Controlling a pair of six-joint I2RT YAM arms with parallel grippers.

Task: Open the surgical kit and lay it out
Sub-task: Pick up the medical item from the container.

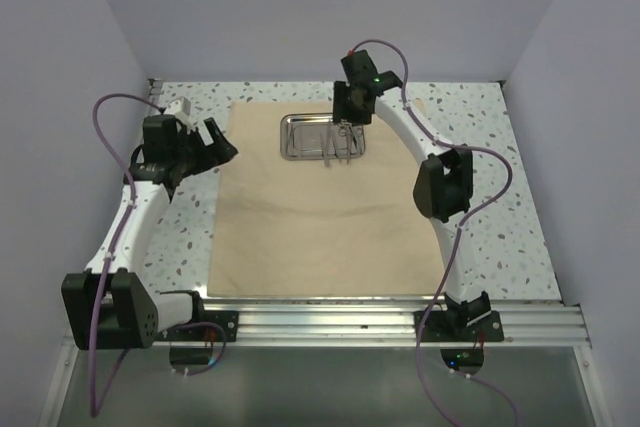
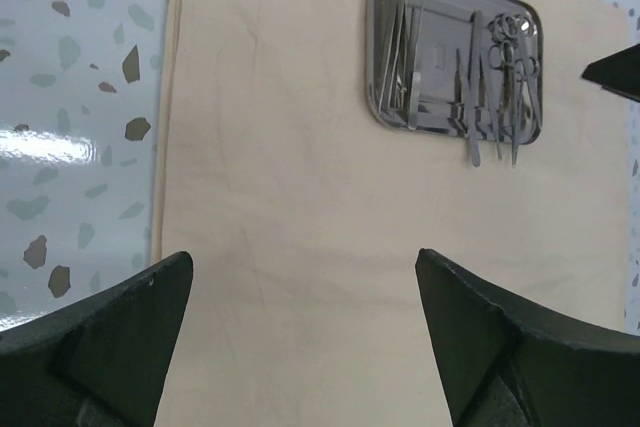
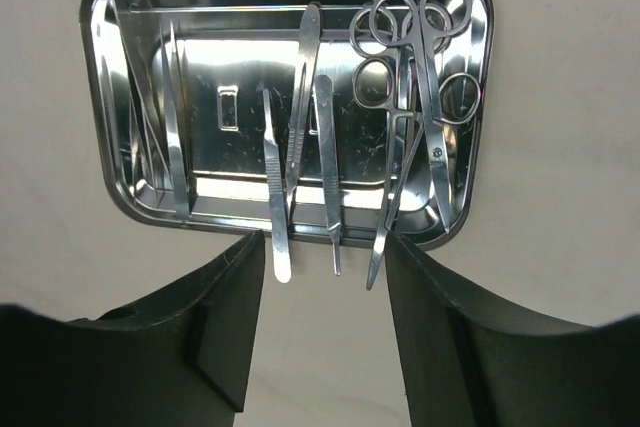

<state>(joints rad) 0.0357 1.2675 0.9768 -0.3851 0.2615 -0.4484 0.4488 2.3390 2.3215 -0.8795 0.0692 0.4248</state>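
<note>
one tray point(image 3: 228, 55), one cloth point(image 3: 565, 207), two scissors point(image 3: 436, 147)

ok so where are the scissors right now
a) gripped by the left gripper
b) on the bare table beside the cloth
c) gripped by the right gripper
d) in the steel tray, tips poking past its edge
d: the scissors lie in the steel tray with their tips sticking out past its rim over the cloth, and the right gripper over them is half open and holds nothing.
</note>
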